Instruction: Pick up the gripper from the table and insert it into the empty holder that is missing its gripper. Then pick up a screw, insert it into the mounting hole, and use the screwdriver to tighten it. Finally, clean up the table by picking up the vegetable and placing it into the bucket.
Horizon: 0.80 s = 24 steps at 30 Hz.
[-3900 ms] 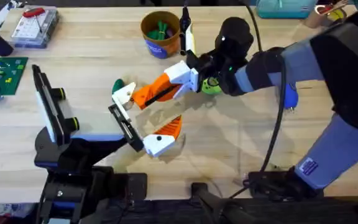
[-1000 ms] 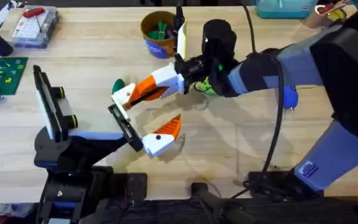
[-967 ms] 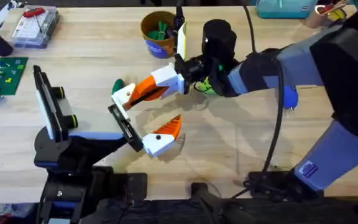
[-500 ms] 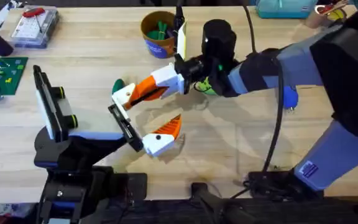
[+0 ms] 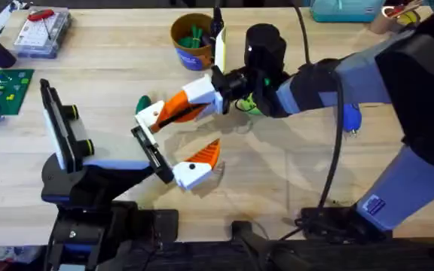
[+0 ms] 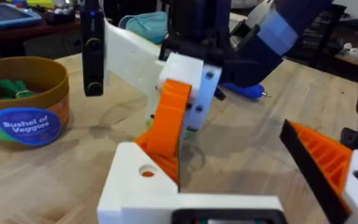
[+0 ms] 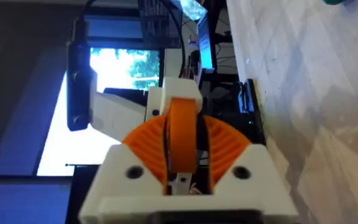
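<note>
Right gripper opened around the white-and-orange plastic finger above the thin black holder bar; misalignment risked jamming.

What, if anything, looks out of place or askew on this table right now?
The vegetable lies loose on the table, outside the bucket. The gripper, with the right gripper opening around it, is at the free end of the holder. Whether it is fully seated cannot be told.
</note>
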Each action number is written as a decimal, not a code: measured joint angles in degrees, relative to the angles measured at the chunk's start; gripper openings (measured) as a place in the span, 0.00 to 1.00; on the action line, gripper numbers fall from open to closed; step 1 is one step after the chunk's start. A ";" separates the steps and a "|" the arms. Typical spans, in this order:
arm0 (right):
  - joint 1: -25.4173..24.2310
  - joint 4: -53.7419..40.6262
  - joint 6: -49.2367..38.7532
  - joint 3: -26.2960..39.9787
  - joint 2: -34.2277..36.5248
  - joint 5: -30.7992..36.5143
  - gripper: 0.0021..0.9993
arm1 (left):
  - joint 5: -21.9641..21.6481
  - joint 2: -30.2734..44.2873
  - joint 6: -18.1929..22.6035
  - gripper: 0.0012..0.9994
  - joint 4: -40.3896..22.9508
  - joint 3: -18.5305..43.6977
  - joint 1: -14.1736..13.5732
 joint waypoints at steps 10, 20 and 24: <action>1.98 -0.48 -0.36 -0.07 0.01 0.27 1.00 | 0.42 0.00 0.55 0.99 -0.01 0.00 -0.27; 0.94 -0.49 0.08 -0.07 0.00 0.35 1.00 | 0.42 0.00 0.55 0.99 -0.01 0.00 -0.27; -0.58 -0.49 0.62 -0.07 0.00 0.67 1.00 | 0.42 0.00 0.57 0.99 -0.01 0.00 -0.27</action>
